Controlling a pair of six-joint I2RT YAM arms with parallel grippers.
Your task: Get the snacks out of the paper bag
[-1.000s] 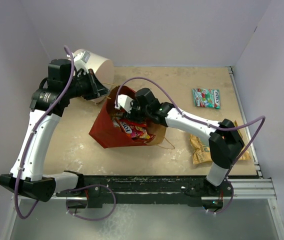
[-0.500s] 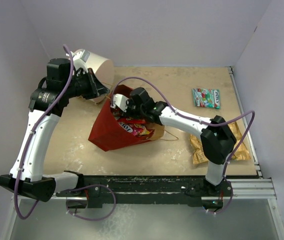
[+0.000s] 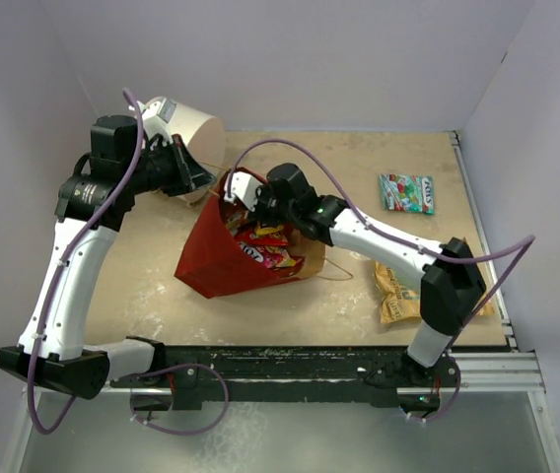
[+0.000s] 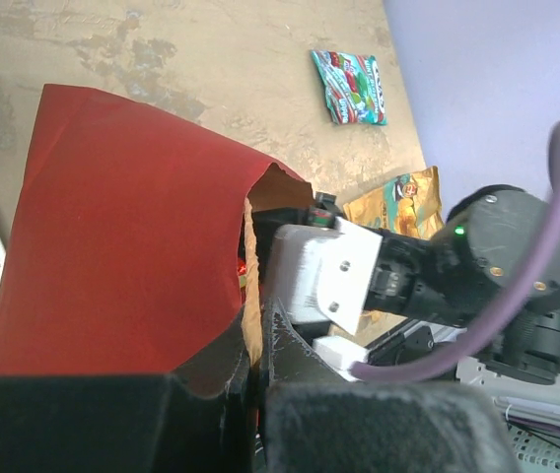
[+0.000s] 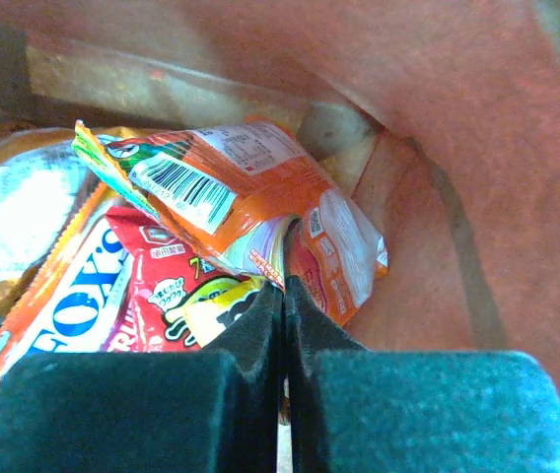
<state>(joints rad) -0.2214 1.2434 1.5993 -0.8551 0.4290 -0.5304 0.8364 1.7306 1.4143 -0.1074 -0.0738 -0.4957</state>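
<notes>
Looking at a red paper bag (image 3: 211,261) tipped over on the desk (image 3: 359,158), mouth open and pointing right. Got the left pincer (image 4: 257,340) clenched on the bag's rim, pinching the paper at the far edge of the mouth. Pretty clear from the left wrist view, with red outside and brown inside squeezed right between the fingers.

Got the right pincer (image 5: 282,291) poked well inside the bag, fingers squeezed together on the lower edge of an orange packet (image 5: 231,187), barcode side up. Right under that, also inside the bag, spotting a red packet (image 5: 167,296) and another orange one with big blue letters (image 5: 73,291), all heaped against the brown inner wall. Can't make out much of the stuff deeper in the pile.

Outside the bag: a teal-green packet (image 3: 406,193) flat on the desk, well to the right of the bag and a bit farther back. Then a tan packet (image 3: 394,296), also right of the bag but closer to the arm bases, partly tucked under the right arm. Also seeing a white drum (image 3: 196,126) just behind the bag, next to the left wrist.
</notes>
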